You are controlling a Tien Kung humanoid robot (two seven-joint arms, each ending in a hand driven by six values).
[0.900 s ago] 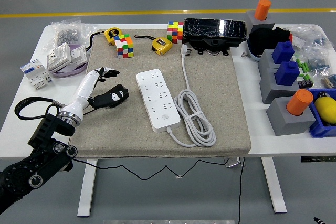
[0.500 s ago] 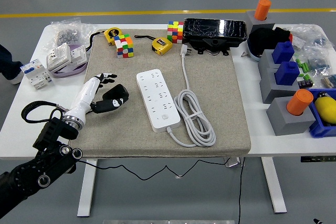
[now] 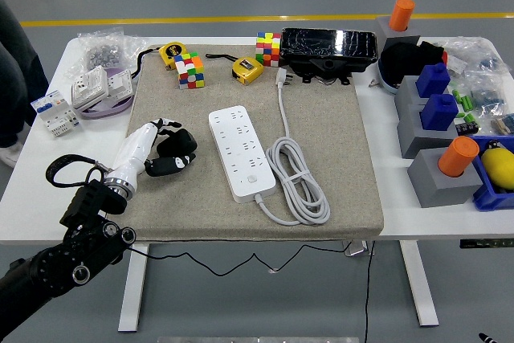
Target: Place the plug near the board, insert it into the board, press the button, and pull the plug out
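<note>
I am holding my left hand (image 3: pixel 165 150) over the grey mat (image 3: pixel 337 158), fingers curled around a black object, just left of the white power strip (image 3: pixel 241 153). Its plug (image 3: pixel 282 76) is lying at the mat's far edge, cable coiled beside the strip.

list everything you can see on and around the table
power strip: 1, white, mat centre
coiled cord: 1, white, right of the strip
black plug: 1, left of the strip, in the hand
puzzle cubes: 2, multicolour, mat's far edge
tape measures: 2, yellow, far edge
black case: 1, far edge
grey blocks: several, orange and blue tops, right
person: 1, dark clothes, left edge
left hand: white, closed on the plug
</note>
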